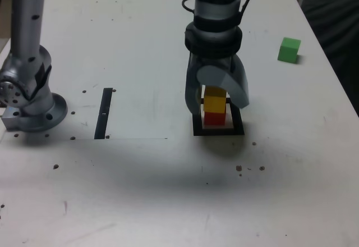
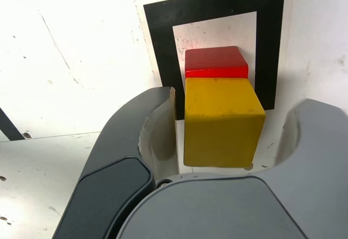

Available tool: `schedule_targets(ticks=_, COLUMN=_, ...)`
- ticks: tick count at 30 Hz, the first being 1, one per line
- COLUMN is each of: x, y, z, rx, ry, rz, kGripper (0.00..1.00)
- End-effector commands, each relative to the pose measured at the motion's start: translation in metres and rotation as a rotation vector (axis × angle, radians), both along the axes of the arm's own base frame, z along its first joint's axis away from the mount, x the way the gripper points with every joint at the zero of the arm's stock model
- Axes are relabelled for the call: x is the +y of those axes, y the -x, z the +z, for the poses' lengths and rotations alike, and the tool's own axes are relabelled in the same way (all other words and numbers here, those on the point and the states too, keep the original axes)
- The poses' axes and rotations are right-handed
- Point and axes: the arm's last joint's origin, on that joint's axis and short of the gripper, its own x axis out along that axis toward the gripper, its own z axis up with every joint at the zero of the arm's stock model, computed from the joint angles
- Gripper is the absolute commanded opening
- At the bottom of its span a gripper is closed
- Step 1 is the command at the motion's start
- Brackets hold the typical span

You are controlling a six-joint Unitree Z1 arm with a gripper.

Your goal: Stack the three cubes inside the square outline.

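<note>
The yellow cube (image 1: 214, 103) (image 2: 223, 122) sits on top of the red cube (image 1: 214, 118) (image 2: 215, 60), shifted a little off it. Both stand inside the black square outline (image 1: 219, 130) (image 2: 160, 38). My gripper (image 1: 216, 102) (image 2: 234, 114) hangs straight down over the stack, open. Its fingers (image 2: 160, 125) stand on either side of the yellow cube, with a gap showing on each side. The green cube (image 1: 289, 50) lies alone on the table toward the exterior view's far right, well away from the gripper.
A straight black strip (image 1: 104, 112) lies on the table at the exterior view's left of the outline. The arm's metal base (image 1: 31, 104) stands at the far left. The table's edge (image 1: 331, 73) runs close to the right of the green cube.
</note>
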Motion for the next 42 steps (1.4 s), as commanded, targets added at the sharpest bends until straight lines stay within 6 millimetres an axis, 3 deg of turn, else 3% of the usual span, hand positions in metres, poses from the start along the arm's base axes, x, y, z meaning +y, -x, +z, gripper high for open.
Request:
schedule_targets(ticks=1, x=0.001, y=0.006, z=0.008, rx=-0.021, ry=-0.014, rz=0.004, kGripper=1.0)
schedule_targets(ticks=8, x=0.017, y=0.017, z=0.025, rx=-0.042, ry=-0.079, rz=0.045, kGripper=1.0)
schedule_targets(ticks=14, x=0.041, y=0.011, z=0.046, rx=-0.019, ry=-0.146, rz=0.032, kGripper=1.0)
schedule_targets(ticks=22, x=0.078, y=-0.026, z=0.061, rx=0.035, ry=-0.147, rz=-0.106, kGripper=1.0)
schedule_targets(ticks=34, x=0.141, y=-0.1, z=0.041, rx=0.053, ry=-0.123, rz=-0.282, kGripper=1.0)
schedule_targets(ticks=42, x=0.169, y=-0.13, z=0.03, rx=0.009, ry=-0.173, rz=-0.33, kGripper=1.0)
